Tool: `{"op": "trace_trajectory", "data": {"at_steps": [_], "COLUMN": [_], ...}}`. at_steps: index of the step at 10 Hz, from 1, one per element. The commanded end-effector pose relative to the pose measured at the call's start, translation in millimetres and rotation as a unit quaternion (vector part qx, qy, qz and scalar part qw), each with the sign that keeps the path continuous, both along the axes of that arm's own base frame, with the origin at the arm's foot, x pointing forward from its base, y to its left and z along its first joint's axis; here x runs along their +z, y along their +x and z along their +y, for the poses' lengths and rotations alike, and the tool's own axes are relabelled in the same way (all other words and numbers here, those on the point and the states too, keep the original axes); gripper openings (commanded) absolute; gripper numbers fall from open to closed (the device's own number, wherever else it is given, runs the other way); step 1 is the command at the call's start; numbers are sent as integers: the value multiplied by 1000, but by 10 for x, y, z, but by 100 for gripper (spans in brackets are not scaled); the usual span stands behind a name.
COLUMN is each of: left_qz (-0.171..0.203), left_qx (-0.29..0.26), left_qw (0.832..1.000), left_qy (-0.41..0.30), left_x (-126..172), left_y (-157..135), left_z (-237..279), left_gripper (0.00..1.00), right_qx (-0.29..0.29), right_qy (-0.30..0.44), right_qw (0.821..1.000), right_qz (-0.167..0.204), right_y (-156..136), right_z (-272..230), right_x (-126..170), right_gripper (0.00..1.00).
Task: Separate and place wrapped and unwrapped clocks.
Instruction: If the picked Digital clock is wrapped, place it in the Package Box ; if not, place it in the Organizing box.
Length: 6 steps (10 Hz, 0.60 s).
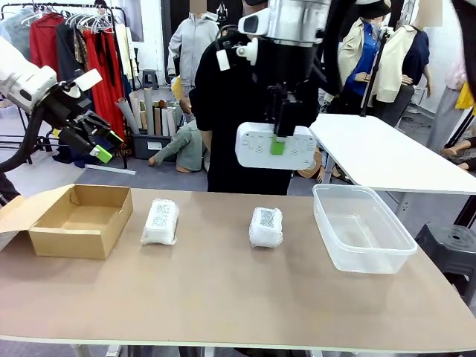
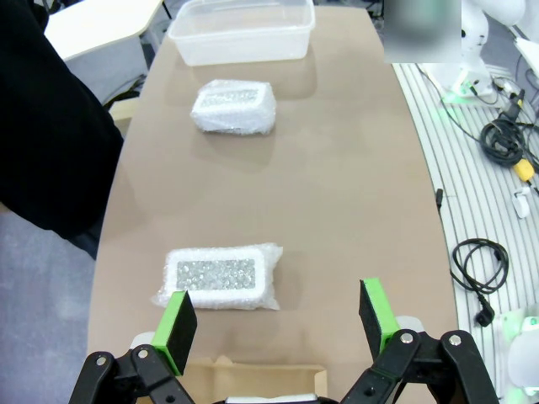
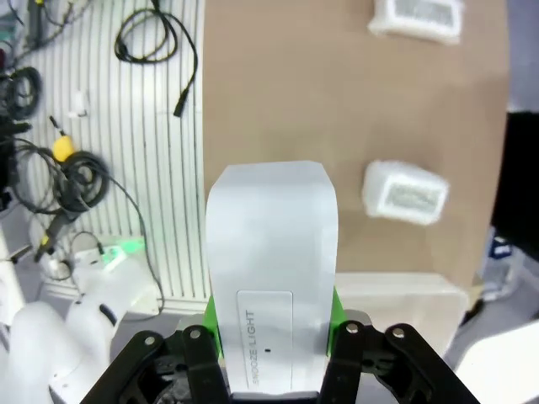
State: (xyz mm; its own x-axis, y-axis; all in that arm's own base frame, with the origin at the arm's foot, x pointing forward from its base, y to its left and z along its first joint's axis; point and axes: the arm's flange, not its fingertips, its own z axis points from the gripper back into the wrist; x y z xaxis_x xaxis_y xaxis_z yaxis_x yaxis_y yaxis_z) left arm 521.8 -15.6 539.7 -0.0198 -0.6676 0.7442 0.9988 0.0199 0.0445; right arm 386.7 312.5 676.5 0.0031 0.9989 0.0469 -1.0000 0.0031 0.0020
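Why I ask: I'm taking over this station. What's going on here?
The right claw is shut on the bare white clock and holds it in the air over the near side of the table. Two wrapped clocks lie on the table between the cardboard box and the clear tub, both of which look empty. The left claw is open, holds nothing and hangs raised near the box. A person in black stands at the far side.
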Motion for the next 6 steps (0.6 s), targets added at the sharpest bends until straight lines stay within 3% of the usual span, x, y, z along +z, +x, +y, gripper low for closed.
{"op": "trace_trajectory", "data": {"at_steps": [1,3,5,6], "left_qz": [-2,-2,-2,-2], "left_qx": [2,2,2,2], "left_qw": [1000,1000,1000,1000], "left_qy": [-1,-1,-1,-1], "left_x": [12,12,12,12], "left_y": [3,3,3,3], "left_z": [1,1,1,1], "left_gripper": [100,100,100,100], "right_qx": [-47,-99,-116,-152], "right_qy": [20,-16,-13,-8], "right_qw": [999,995,992,986], "right_qz": [-19,-28,-57,-64], "right_y": [-106,24,175,237], "right_z": [-364,-811,-1254,-1417], "right_x": [-101,-324,-538,-661], "right_gripper": [0,0,0,0]}}
